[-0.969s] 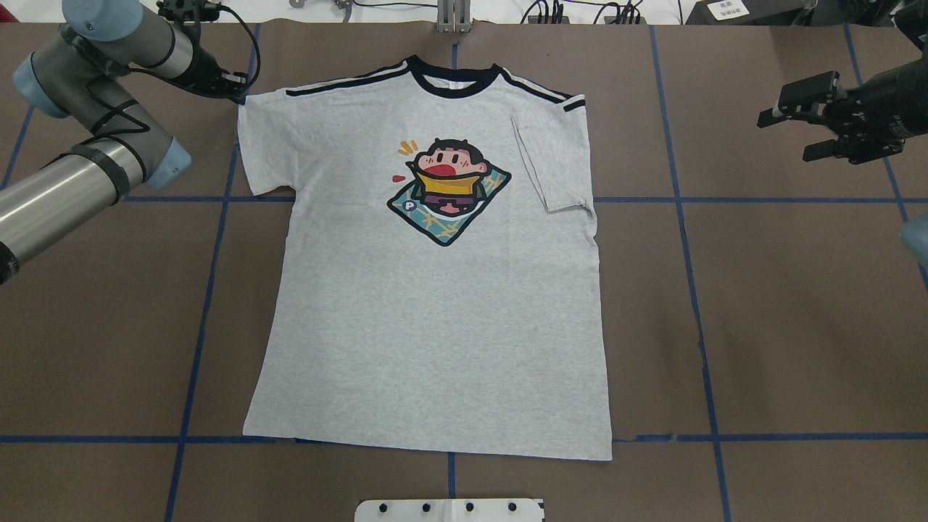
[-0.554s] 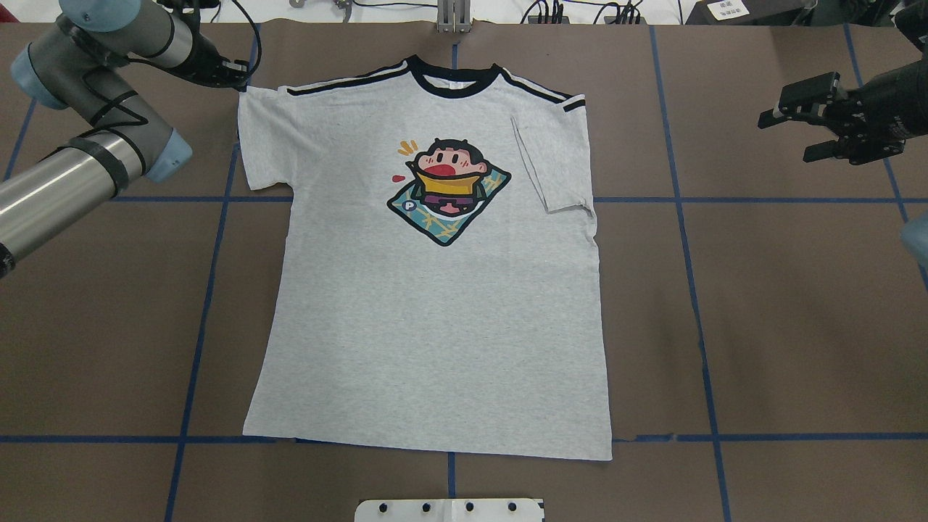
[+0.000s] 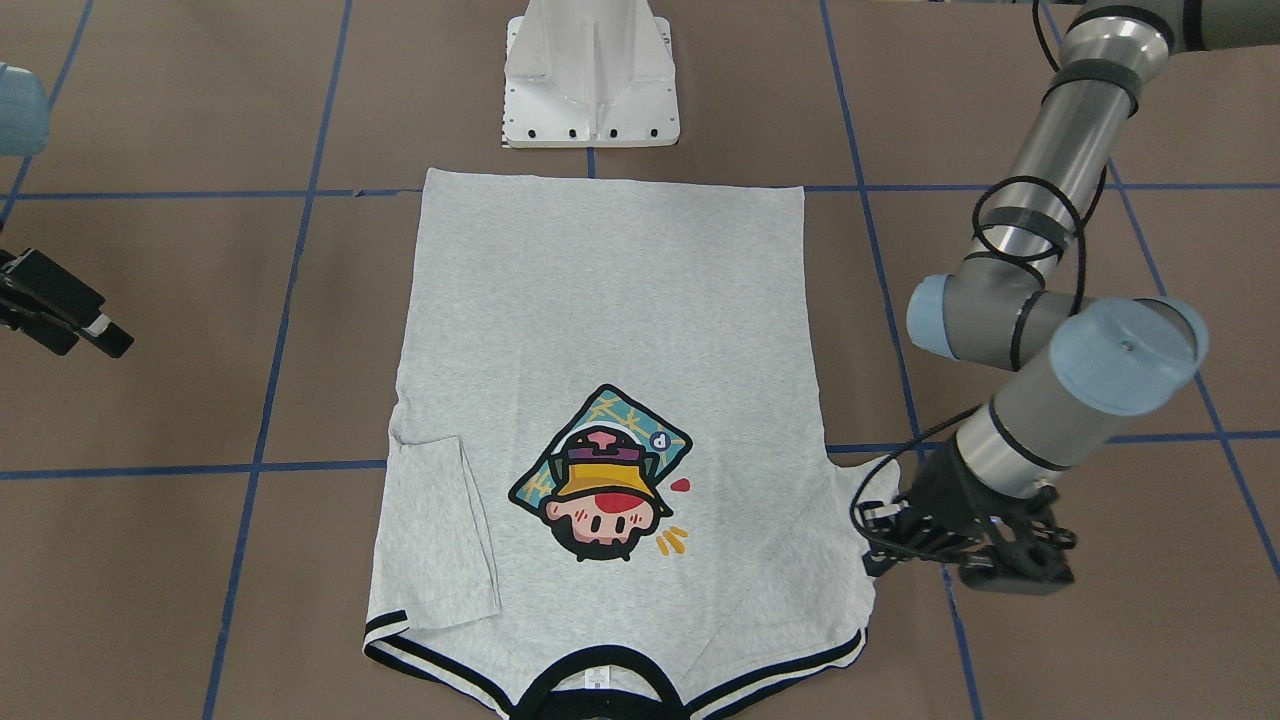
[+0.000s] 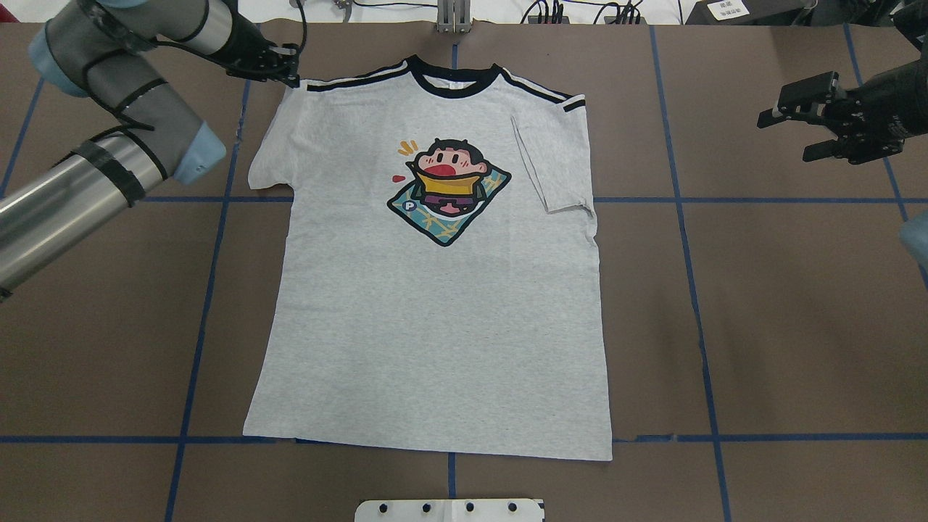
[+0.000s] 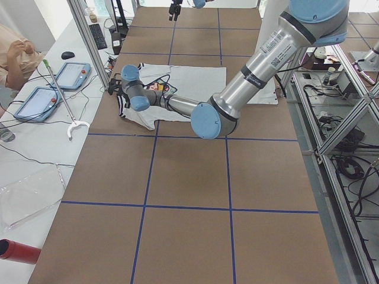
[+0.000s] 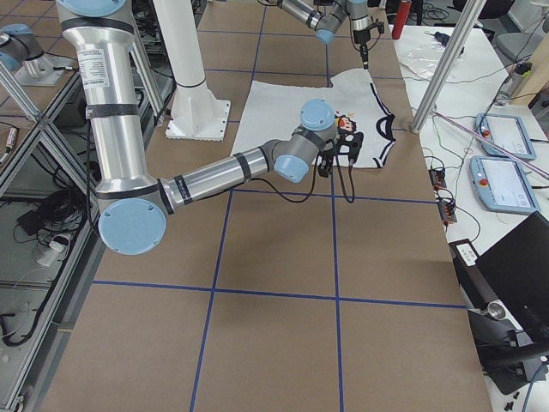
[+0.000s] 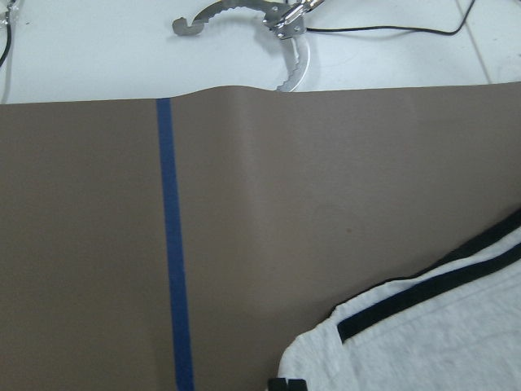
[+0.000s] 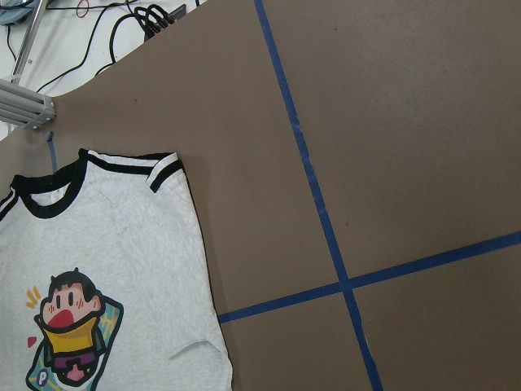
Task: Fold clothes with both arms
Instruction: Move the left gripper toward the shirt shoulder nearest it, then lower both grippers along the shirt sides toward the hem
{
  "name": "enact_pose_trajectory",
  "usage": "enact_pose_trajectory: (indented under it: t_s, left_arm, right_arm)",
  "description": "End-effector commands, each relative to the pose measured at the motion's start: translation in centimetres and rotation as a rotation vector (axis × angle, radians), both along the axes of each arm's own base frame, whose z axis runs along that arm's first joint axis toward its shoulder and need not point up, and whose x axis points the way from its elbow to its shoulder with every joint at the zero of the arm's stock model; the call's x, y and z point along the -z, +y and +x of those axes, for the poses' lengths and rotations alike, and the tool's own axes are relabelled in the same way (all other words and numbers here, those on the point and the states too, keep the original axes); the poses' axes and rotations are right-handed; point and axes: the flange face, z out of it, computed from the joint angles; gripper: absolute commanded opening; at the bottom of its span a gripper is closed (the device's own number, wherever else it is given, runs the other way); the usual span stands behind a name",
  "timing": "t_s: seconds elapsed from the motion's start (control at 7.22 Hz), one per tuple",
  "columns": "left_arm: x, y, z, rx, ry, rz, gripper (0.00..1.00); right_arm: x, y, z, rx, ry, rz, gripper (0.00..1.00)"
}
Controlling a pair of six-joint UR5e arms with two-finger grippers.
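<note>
Folding a grey T-shirt [image 4: 435, 326] lying flat and print-up at the middle of the table [image 4: 797, 326], with the collar [image 4: 453, 78] pointing at the far edge and the hem [image 4: 428, 446] running along the edge nearest the robot.

Pinching the left sleeve [image 4: 272, 145] with the left gripper [image 4: 286, 70] at the striped top corner, toward the far left corner of the table. Holding the jaws closed on the cloth, judging by the raised, drawn fabric in the front-facing view.

Hovering the right gripper [image 4: 789, 135] over bare table near the far right corner, well apart from the shirt, jaws spread and holding nothing.

Leaving the right sleeve [image 4: 552, 163] alone, already turned in over the chest beside the cartoon print [image 4: 449, 192].

Treating the garment as light, soft and limp:
- Expecting sag and trailing from any lifted part.
- Expecting no stiffness to carry a fold.
- Expecting some drag against the table surface.

Taking hold at edges and corners only (sleeve cuff, shoulder seam or hem corner) for the firmer bite of a doubled seam. Avoiding a pinch in the flat middle, likely gathering both layers and wrinkling the print.

Judging the task as early: one sleeve in, the second in hand, side and hem folds not yet done.
</note>
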Motion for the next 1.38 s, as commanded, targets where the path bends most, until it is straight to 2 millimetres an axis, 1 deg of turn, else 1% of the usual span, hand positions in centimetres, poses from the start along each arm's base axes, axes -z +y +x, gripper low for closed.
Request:
enact_pose_trajectory:
  t_s: [0.0, 0.14, 0.28, 0.42, 0.55, 0.69, 0.83, 0.97, 1.11, 1.25]
  left_arm:
    - [4.2, -1.2, 7.4, 0.084, -0.021, -0.018, 0.0]
    - [1.8, -2.5, 8.1, 0.114, -0.02, 0.01, 0.0]
    - [0.2, -3.2, 8.3, 0.154, -0.019, 0.039, 0.0]
    - [0.6, -3.1, 8.6, 0.152, -0.009, 0.053, 0.0]
    - [0.8, -3.0, 8.7, 0.151, -0.004, 0.058, 0.58]
    - [2.2, -2.4, 8.7, 0.15, 0.022, 0.074, 0.83]
    - [3.7, -0.2, 7.6, 0.157, 0.091, 0.085, 0.84]
    - [3.7, 2.5, 6.7, 0.156, 0.14, 0.081, 0.84]
    - [4.4, 5.6, 5.8, 0.094, 0.184, 0.085, 0.84]
    - [4.4, 10.9, 4.9, 0.005, 0.259, 0.023, 0.84]
  right_arm:
    - [-0.4, 0.1, 0.0, 0.0, 0.002, -0.008, 1.0]
    - [-0.6, 0.2, 0.2, -0.001, 0.004, -0.009, 1.0]
    - [-0.8, 0.2, 0.1, -0.001, 0.007, -0.013, 1.0]
    - [-0.7, 0.0, 0.1, -0.006, 0.008, -0.009, 1.0]
    - [0.0, -0.3, -0.3, -0.023, 0.013, -0.009, 1.0]
    - [0.1, -0.2, -1.9, -0.035, 0.036, 0.0, 1.0]
    - [0.8, 0.0, -4.3, -0.004, 0.06, -0.035, 1.0]
    - [5.0, -1.3, -7.7, 0.023, 0.102, -0.085, 1.0]
    - [8.1, 1.1, -11.9, 0.036, 0.159, -0.103, 1.0]
    - [10.9, 6.1, -17.1, 0.025, 0.184, -0.127, 1.0]
